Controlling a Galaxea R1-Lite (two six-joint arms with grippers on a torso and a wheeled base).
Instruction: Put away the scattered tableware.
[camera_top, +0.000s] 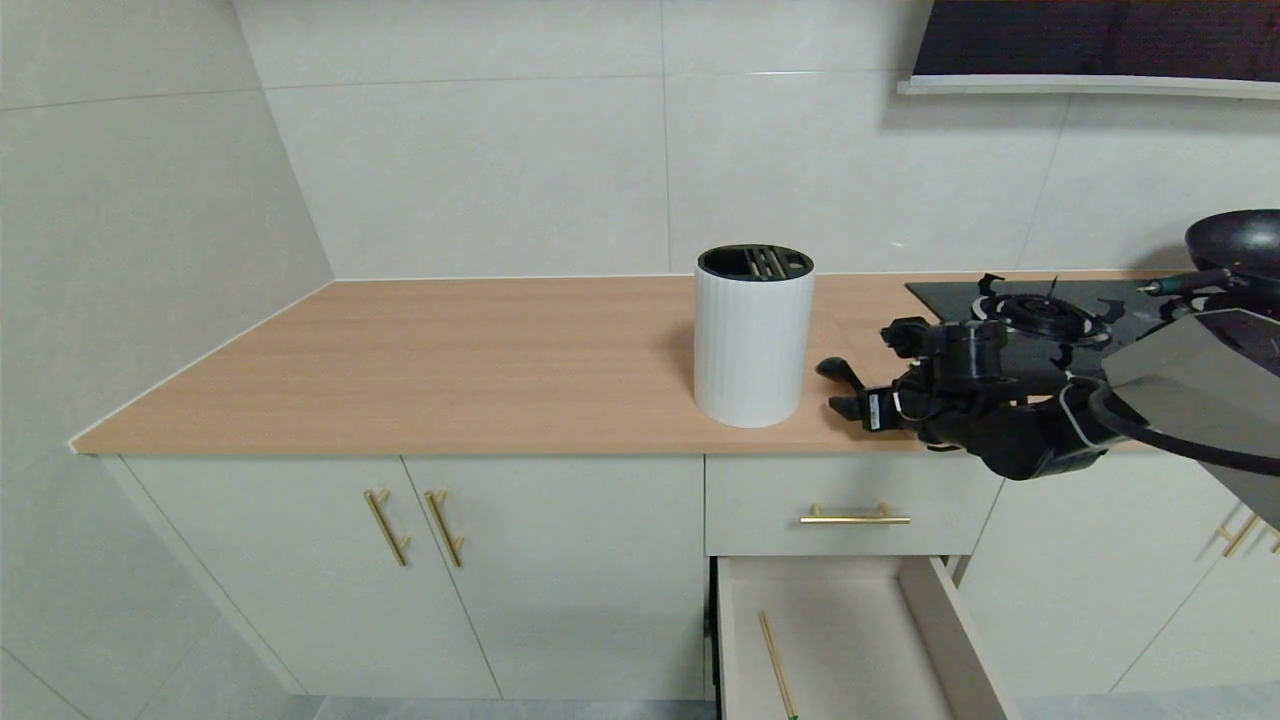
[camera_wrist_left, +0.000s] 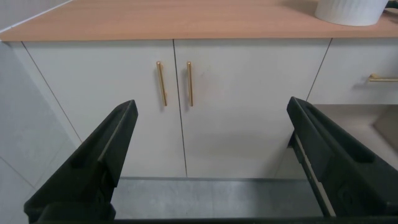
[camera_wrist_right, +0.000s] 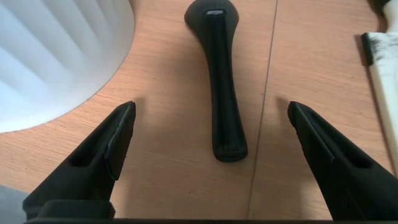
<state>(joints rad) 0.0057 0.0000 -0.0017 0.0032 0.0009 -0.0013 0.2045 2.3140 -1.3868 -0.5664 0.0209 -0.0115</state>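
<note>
Two grippers stand spread wide, and neither has hold of anything. From four o'clock in the head view, the right arm comes in low over the wooden counter (camera_top: 450, 360). The right gripper (camera_top: 870, 385) has one finger on either side of a black utensil handle (camera_top: 838, 370) that lies flat on the wood, clear of both. This handle lies at three o'clock of the white ribbed holder (camera_top: 752, 345), near it but apart. A pale handle (camera_wrist_right: 382, 81) lies on the black one's side away from the holder.

The left gripper (camera_wrist_left: 211, 106) is held below counter height, facing the cabinet doors (camera_wrist_left: 174, 112). At six o'clock of the holder, the open drawer (camera_top: 930, 620) contains chopsticks (camera_top: 775, 665). Farther off at three o'clock is the stove (camera_top: 1040, 310) with a wok (camera_top: 1235, 240).
</note>
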